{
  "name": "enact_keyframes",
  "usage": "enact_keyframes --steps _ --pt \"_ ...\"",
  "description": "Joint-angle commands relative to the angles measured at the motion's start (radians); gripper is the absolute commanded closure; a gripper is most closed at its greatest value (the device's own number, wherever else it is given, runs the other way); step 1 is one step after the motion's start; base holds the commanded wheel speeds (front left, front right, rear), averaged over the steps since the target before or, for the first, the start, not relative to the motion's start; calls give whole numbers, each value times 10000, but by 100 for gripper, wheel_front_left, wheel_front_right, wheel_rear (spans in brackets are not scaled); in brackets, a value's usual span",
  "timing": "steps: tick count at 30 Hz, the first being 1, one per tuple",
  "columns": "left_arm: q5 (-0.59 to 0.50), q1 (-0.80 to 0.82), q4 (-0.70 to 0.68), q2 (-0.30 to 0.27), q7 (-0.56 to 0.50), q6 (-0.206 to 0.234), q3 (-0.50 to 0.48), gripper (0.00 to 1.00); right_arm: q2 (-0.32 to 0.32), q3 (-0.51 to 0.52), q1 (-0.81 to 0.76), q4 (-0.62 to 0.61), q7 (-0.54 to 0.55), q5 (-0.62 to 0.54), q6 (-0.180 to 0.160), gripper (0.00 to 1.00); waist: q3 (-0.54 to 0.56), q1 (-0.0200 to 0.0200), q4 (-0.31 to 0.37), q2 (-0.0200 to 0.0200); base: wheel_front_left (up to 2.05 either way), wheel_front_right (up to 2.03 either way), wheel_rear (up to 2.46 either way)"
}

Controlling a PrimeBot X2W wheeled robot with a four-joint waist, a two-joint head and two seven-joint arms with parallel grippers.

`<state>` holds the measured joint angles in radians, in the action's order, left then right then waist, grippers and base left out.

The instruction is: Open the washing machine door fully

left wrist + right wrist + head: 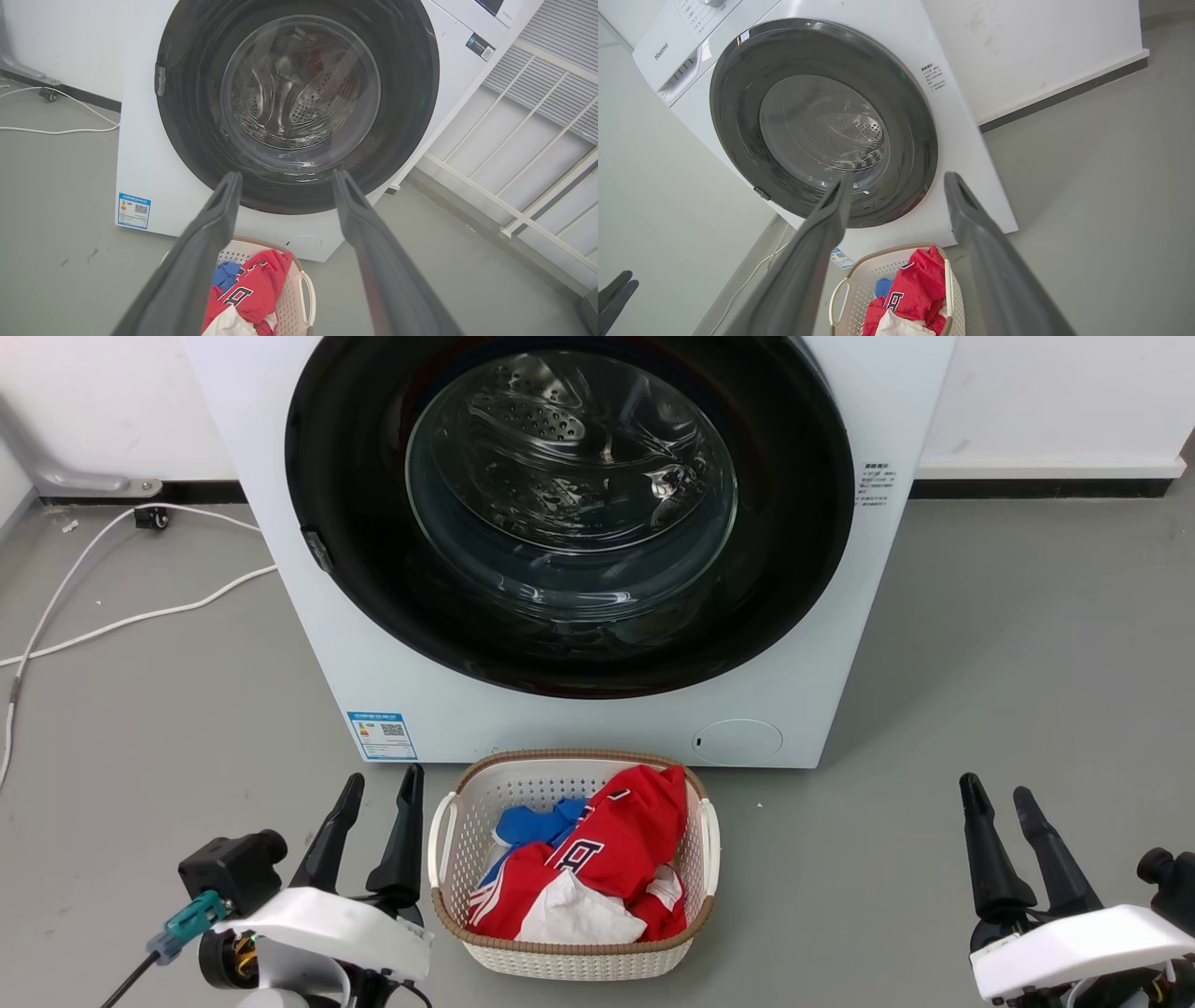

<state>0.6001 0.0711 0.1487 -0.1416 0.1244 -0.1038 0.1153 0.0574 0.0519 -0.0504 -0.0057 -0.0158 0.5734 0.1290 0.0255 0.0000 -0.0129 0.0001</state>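
Observation:
The white washing machine (401, 644) stands straight ahead on the grey floor. Its round glossy black door (794, 523) lies flush against the front, closed, with the steel drum visible through the clear glass bowl (571, 476). A small latch tab (317, 549) sits on the door's left rim. The door (187, 116) also faces my left wrist camera, and the door (738, 121) shows tilted in the right wrist view. My left gripper (381, 784) is open at the lower left, well short of the machine. My right gripper (997, 795) is open at the lower right, holding nothing.
A white woven-rim laundry basket (448, 821) with red, blue and white clothes sits on the floor directly before the machine, between my grippers. White cables (140, 616) run over the floor at the left. A white railing (514, 205) stands to the machine's right.

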Motion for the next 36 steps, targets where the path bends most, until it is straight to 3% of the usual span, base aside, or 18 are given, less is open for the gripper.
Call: enact_keyframes --steps 1,36 --pt "-314 168 -122 -99 97 48 63 0 -12 11 -38 -209 26 -336 16 0 7 0 1 -1 0 0 0" --pt "-3178 257 313 -466 919 347 568 0 -63 269 -237 -317 -142 -3250 24 0 76 0 0 -1 0 0 0"
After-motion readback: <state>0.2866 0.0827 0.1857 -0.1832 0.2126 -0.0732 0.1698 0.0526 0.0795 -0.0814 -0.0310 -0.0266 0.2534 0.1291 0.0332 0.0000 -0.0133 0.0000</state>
